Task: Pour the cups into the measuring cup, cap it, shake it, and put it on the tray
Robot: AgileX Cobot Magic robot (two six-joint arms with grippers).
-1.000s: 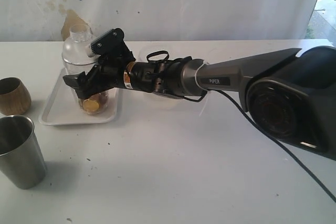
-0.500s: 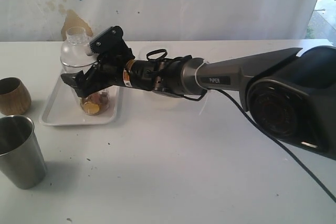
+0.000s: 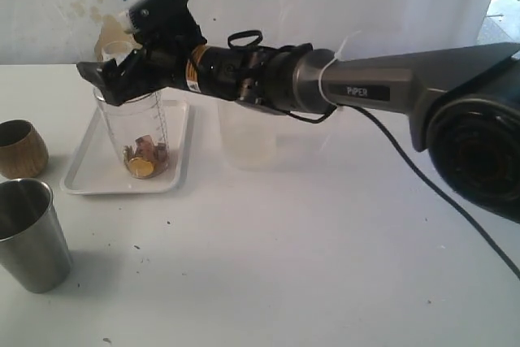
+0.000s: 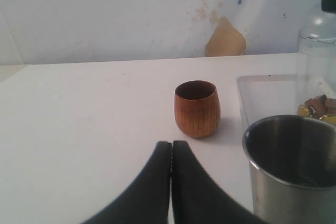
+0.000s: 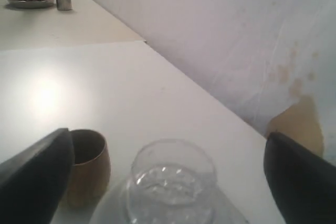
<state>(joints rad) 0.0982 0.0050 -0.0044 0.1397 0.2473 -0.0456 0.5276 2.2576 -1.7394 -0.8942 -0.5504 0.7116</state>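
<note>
On the tray: the measuring cup (image 3: 138, 132) stands upright on the white tray (image 3: 85, 172), capped, with small pieces lying in its bottom.
Right gripper: mine hangs (image 3: 122, 75) over the cup's clear cap (image 5: 173, 177), jaws spread wide, one finger to each side and nothing held. I cannot tell whether they sit level with the cap or just above it.
Left gripper: its (image 4: 171, 150) fingers are pressed together and empty, off the tray on the side where the cups stand.
Cups: the brown wooden cup (image 4: 196, 108) and the steel tumbler (image 4: 291, 166) stand upright just off the tray. The tumbler looks empty to me.
Other side of the tray: a frosted plastic cup (image 3: 248, 140) stands apart.
Key relation: the measuring cup's long axis is vertical and runs up between the right jaws, so the right arm is far nearer.
Judgement: the set-down looks done. I would back away along that axis so no finger clips the cap.
</note>
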